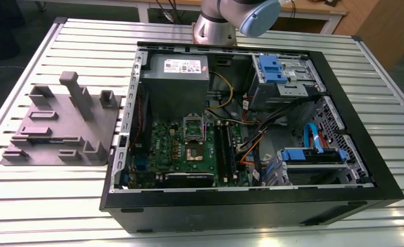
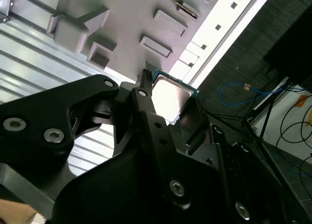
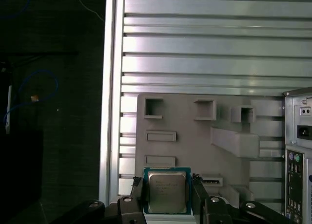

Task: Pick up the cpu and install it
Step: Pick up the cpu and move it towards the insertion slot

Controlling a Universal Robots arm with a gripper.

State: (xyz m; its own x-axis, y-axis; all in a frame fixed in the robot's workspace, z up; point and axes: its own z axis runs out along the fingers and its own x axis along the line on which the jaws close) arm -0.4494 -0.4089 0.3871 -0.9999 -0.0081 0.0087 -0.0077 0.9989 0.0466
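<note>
**Exterior view.** An open case [image 1: 243, 203] lay on its side on a slatted table [image 1: 270, 31]. Inside it, the green motherboard [image 1: 181, 154] sat toward the exterior view's left, with the metal socket frame [image 1: 193, 138] near its middle. The grey power supply [image 1: 176, 77] sat beyond the board. Drive bays with blue clips [image 1: 274, 69] occupied the exterior view's right side of the case. A grey moulded fixture [image 1: 57, 128] lay on the table just beside the case, on the exterior view's left. The arm [image 1: 219, 23] rose at the far edge of the table.

**Second wrist view.** The gripper [image 2: 171, 107] was clamped on the cpu [image 2: 170, 93], one black finger [image 2: 145, 100] pressed against an edge of the chip. The metal top of the chip faced the camera. The fixture [image 2: 126, 19] and the table slats [image 2: 29, 53] lay behind it.

**First wrist view.** The cpu [image 3: 166, 190] sat squarely between the two fingers [image 3: 138, 194] of the gripper [image 3: 167, 197], both touching its opposite edges. The chip was held level in front of the fixture [image 3: 195, 136], near the fixture's edge. The rear panel of the case [image 3: 297, 156] stood beside the fixture.
</note>
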